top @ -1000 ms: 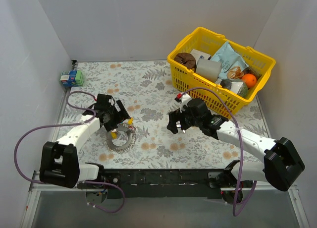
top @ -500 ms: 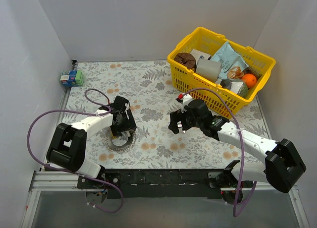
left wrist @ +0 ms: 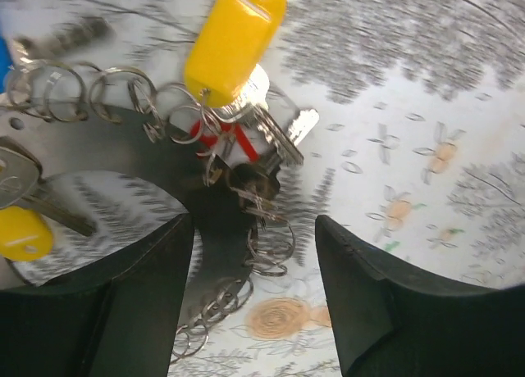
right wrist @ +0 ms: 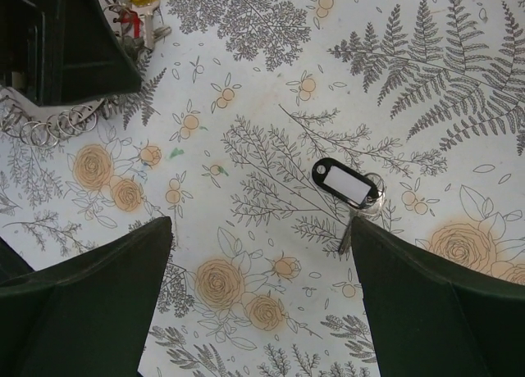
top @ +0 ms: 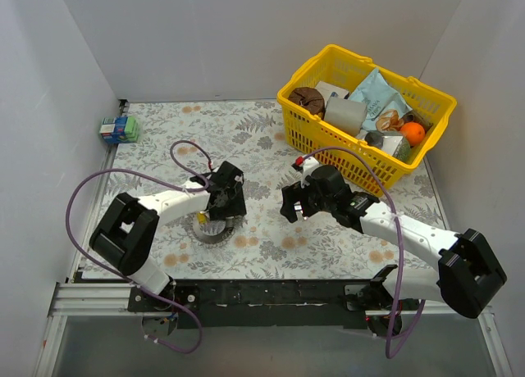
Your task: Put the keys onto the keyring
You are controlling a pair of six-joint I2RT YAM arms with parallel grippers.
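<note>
The keyring (top: 212, 233) lies on the floral cloth, a wide dark ring (left wrist: 123, 152) hung with several small silver rings (left wrist: 271, 239). Keys sit on it: a yellow-tagged key (left wrist: 235, 38), a red-headed key (left wrist: 220, 138) and another yellow-headed key (left wrist: 21, 232). My left gripper (top: 220, 211) is down at the ring, part open, pushing it to the right; its fingers (left wrist: 131, 311) straddle the band and small rings, holding nothing. A black-tagged key (right wrist: 348, 184) with a white label lies loose on the cloth. My right gripper (top: 289, 211) is open and empty above it, the key just by the right fingertip (right wrist: 369, 238).
A yellow basket (top: 305, 124) full of groceries stands at the back right. A small green-and-blue box (top: 120, 129) sits at the back left corner. White walls enclose the table. Purple cables loop off both arms.
My left gripper has swung right and slightly nearer, from over the ring's back part to its back right, the ring sliding right with it. The right arm has barely moved.
</note>
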